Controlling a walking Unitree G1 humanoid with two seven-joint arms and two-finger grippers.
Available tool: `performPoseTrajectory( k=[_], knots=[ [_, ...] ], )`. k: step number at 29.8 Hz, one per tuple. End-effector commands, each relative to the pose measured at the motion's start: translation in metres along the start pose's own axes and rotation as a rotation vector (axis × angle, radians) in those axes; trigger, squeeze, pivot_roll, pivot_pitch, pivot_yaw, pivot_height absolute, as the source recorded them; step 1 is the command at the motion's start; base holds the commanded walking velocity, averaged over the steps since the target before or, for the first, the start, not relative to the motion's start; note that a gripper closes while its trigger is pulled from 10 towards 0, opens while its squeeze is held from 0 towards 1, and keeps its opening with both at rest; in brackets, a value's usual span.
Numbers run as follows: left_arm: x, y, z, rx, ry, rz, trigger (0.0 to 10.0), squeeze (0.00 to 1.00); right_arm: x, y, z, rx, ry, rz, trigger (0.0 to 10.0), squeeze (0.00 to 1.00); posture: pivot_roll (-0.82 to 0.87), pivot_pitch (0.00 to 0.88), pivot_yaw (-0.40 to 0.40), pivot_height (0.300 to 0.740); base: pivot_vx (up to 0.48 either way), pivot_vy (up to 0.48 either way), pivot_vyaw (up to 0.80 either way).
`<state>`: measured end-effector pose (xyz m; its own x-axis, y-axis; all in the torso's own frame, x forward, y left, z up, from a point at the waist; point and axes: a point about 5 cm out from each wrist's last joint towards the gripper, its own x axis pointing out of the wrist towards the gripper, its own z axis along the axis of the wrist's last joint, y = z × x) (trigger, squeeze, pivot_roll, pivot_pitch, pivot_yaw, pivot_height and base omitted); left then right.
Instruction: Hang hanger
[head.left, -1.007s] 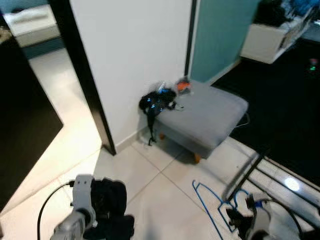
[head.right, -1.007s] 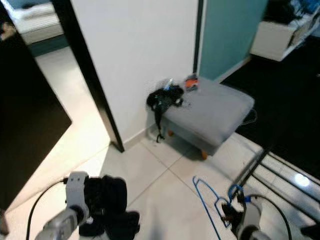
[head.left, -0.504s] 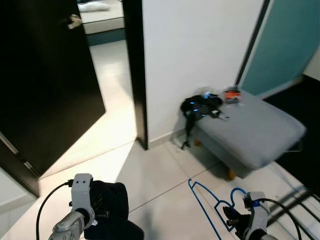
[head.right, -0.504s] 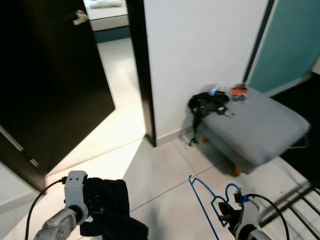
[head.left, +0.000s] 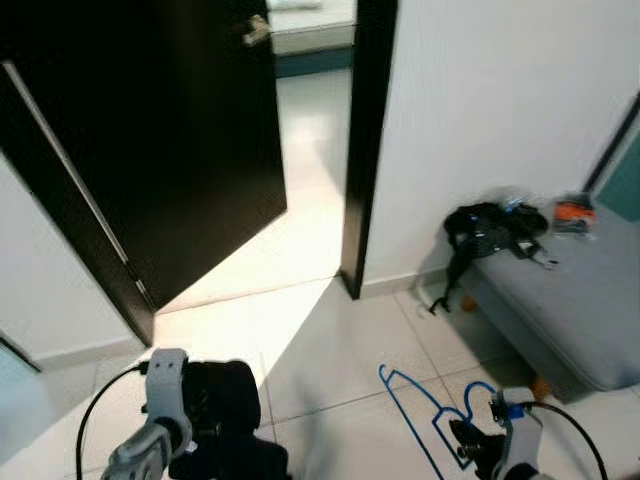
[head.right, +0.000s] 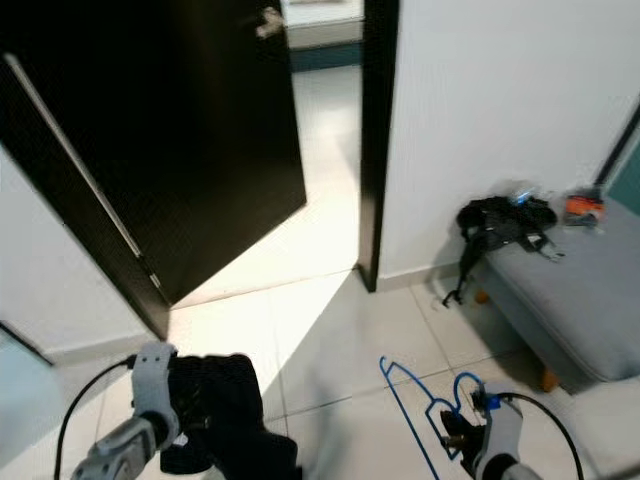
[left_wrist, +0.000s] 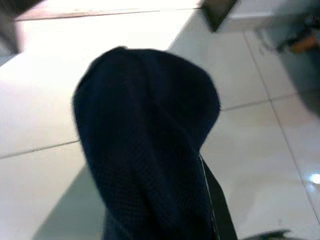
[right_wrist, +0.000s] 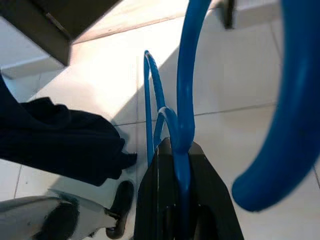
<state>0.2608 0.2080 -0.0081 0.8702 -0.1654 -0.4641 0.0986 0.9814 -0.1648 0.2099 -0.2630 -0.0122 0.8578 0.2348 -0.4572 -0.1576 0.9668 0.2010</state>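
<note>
**A:** Wide picture first. The robot stood on a pale tiled floor (head.left: 330, 350), facing a dark door (head.left: 160, 140) swung open beside a white wall (head.left: 500, 100), with a grey ottoman (head.right: 580, 290) off to its right and a black bag (head.right: 505, 218) slumped on the ottoman's corner. No rail, rod or hook could be made out anywhere. So how far along was the hanging?

**B:** Barely begun, by the look of it. The pick-up part seemed done: the right pincer (head.right: 462, 436) was clenched on the blue hanger (head.left: 420, 410), and the right wrist view showed the wire running straight between the two black fingers (right_wrist: 150, 200). The hanger was up in the air in front of the robot, low on its right side, above the tiles.

**A:** And the other arm?

**B:** The left pincer (head.left: 205, 420) carried a dark garment (left_wrist: 145, 145), bunched up and draped right over it. The cloth hid the fingers, so whether they were pinched or loose couldn't be told.

**A:** What was left, then?

**B:** Nearly everything, as a judgement: find somewhere to hang it, carry the hanger there, hook it on.
</note>
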Motion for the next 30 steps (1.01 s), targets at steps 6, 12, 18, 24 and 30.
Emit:
performPoseTrajectory(
  k=[6,12,18,24,30],
  knots=[
    [-0.0019,0.0030,-0.0010,0.006,-0.001,0.006,10.0,0.00,-0.0041,0.0014,-0.0091,-0.003,0.029,0.009,10.0,0.00,0.00,0.116,0.007,0.740,0.000,0.000,0.78],
    [-0.0023,0.0028,-0.0018,0.005,-0.001,0.007,10.0,0.00,-0.0043,0.0021,-0.0095,-0.003,0.030,0.014,10.0,0.00,0.00,0.112,0.005,0.740,0.000,0.000,0.78],
    [-0.0024,0.0032,-0.0024,0.005,0.002,0.006,10.0,0.00,-0.0043,0.0026,-0.0102,-0.002,0.032,0.017,10.0,0.00,0.00,0.105,0.007,0.740,0.000,0.000,0.79],
    [-0.0028,0.0036,-0.0037,0.005,0.005,0.006,10.0,0.00,-0.0049,0.0028,-0.0117,-0.001,0.035,0.020,10.0,0.00,0.00,0.100,0.006,0.740,0.000,0.000,0.78],
    [-0.0031,0.0036,-0.0049,0.005,0.007,0.005,10.0,0.00,-0.0057,0.0029,-0.0130,0.000,0.039,0.024,10.0,0.00,0.00,0.094,0.005,0.740,0.000,0.000,0.78]
  ],
)
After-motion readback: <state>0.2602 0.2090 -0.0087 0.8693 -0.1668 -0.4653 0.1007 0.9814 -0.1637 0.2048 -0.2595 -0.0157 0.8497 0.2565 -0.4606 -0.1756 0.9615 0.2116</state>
